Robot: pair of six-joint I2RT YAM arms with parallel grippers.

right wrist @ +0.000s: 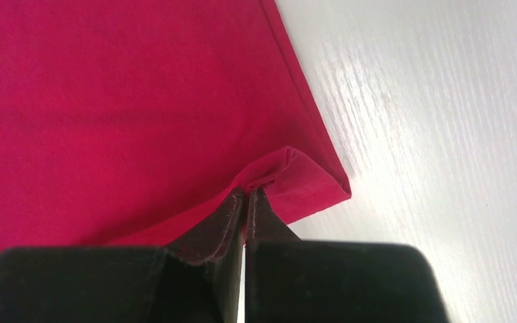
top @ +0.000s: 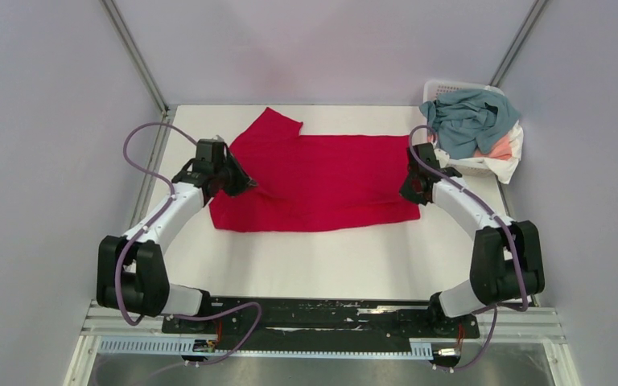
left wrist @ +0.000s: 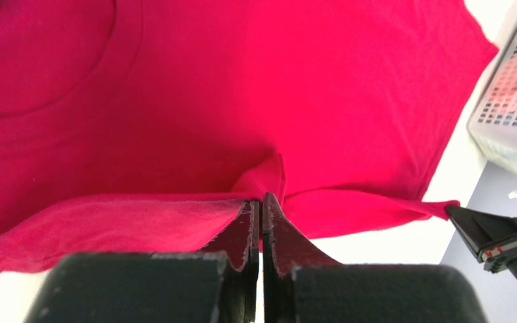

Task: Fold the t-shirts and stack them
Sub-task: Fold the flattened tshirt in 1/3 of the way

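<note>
Plastic basket (top: 444, 85) — teal shirt (top: 468, 119) atop pink shirt (top: 500, 148)

The left arm (top: 167, 212) and right arm (top: 464, 202) are formed of white links joined by black housings; a purple cable (top: 125, 153) is routed along each; matte black fingers (left wrist: 283, 235) are fitted

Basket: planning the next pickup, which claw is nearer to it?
Right. The right claw pinches a corner of the red shirt close by the basket; the left claw grips the shirt's opposite end.
</note>
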